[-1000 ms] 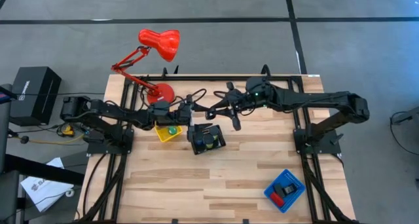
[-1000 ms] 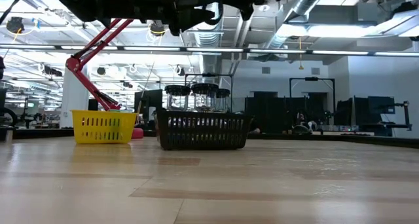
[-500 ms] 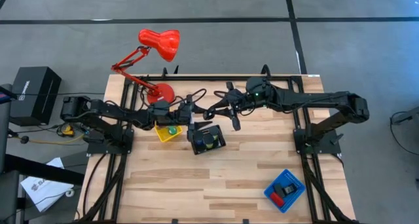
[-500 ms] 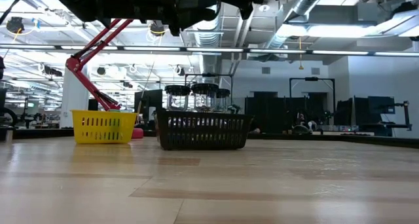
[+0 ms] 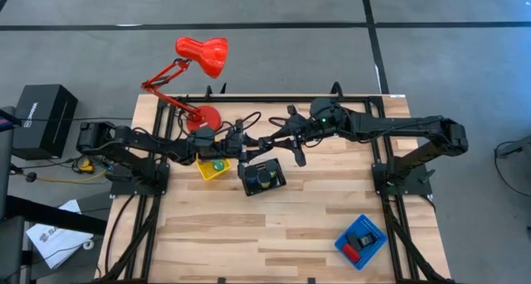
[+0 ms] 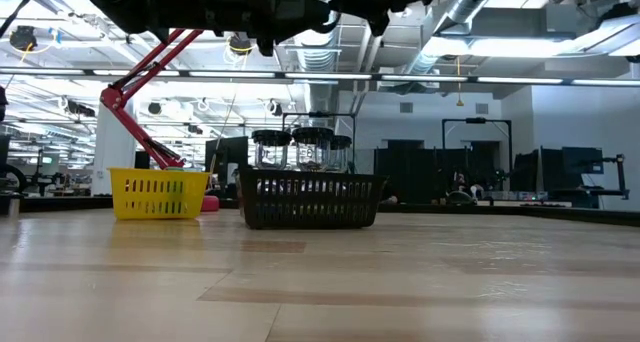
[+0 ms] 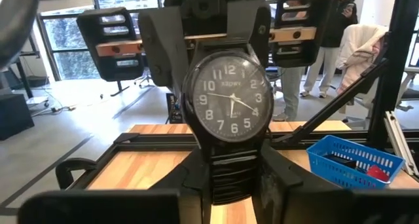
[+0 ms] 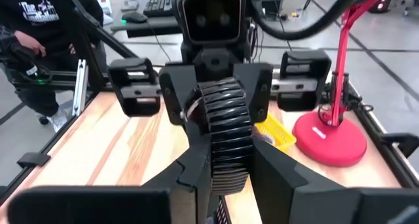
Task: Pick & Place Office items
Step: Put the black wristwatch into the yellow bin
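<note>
A black wristwatch (image 7: pixel 229 99) with a dark dial and a ribbed black strap hangs in mid-air between my two grippers, above the far middle of the table (image 5: pixel 259 143). My left gripper (image 7: pixel 229 185) comes from the table's left and is closed on one strap half. My right gripper (image 8: pixel 226 178) comes from the right and is closed on the other strap half (image 8: pixel 226 119). Both grippers hover above the black basket (image 5: pixel 261 178); in the low view they show only as dark shapes along the top edge. My left gripper pinches the strap half below the dial (image 7: pixel 229 175) between its two fingers, coming level from the table's left, fingers along the strap. The watch is lifted clear, its dial facing the left wrist. My right gripper pinches the opposite strap half (image 8: pixel 226 158) between its two fingers, coming from the table's right and slanting slightly down, fingers along the strap. The strap arches up from its fingers toward the left gripper, clear of the table.
A yellow basket (image 5: pixel 213 168) with a green piece sits beside the black basket, under the left arm. A red desk lamp (image 5: pixel 199 56) stands at the far left corner. A blue tray (image 5: pixel 361 241) lies near the front right. People stand in the room beyond the table (image 7: pixel 340 14).
My left gripper's fingers have closed in on the watch strap and taken hold of it. Both arms have stayed where they were, and the watch has kept its place between them.
</note>
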